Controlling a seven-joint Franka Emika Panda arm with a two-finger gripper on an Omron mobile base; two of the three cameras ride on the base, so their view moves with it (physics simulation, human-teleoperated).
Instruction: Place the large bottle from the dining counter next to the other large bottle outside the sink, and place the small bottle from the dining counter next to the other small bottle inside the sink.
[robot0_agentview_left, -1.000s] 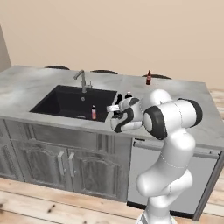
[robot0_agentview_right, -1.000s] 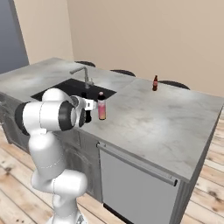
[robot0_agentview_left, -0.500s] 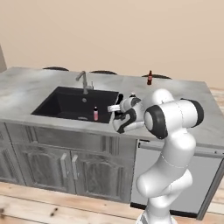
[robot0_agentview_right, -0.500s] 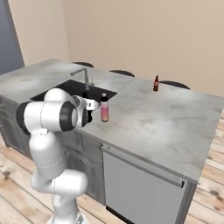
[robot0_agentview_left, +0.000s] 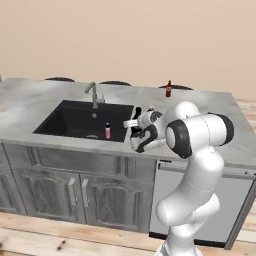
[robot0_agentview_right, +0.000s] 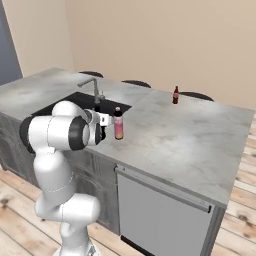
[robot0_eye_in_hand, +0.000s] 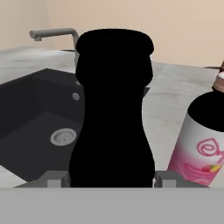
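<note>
Broad light grey marble-patterned dining counter (robot0_agentview_right: 190, 135) is seen from both base views, with the black rectangular sink (robot0_agentview_left: 75, 120) set into it and a slim silver gooseneck faucet (robot0_agentview_left: 93, 94) at its far rim.

The tall near-black cola-style large bottle (robot0_eye_in_hand: 113, 109) is seen upright, close in the hand view, between the two finger tips at the bottom edge. The gripper (robot0_eye_in_hand: 112, 178) is closed onto this bottle, one tip at each side of its lower body. Whether the bottle's base rests on the counter cannot be told.

The tall bottle with a pale orange-pink label, dark neck and pink cap (robot0_agentview_right: 118, 123) stands upright on the counter outside the sink, just beside its near right corner. In the hand view it (robot0_eye_in_hand: 204, 140) is seen just beside the held dark bottle, on the right; contact between the two cannot be told.

The short pale pink bottle with a dark cap (robot0_agentview_left: 107, 131) stands upright inside the basin, near its front wall.

The short brown glass bottle with a red label (robot0_agentview_right: 175, 95) stands upright at the far edge of the counter, well apart from the sink (robot0_agentview_left: 168, 89).

A round silver drain (robot0_eye_in_hand: 63, 136) is seen in the basin floor.
</note>
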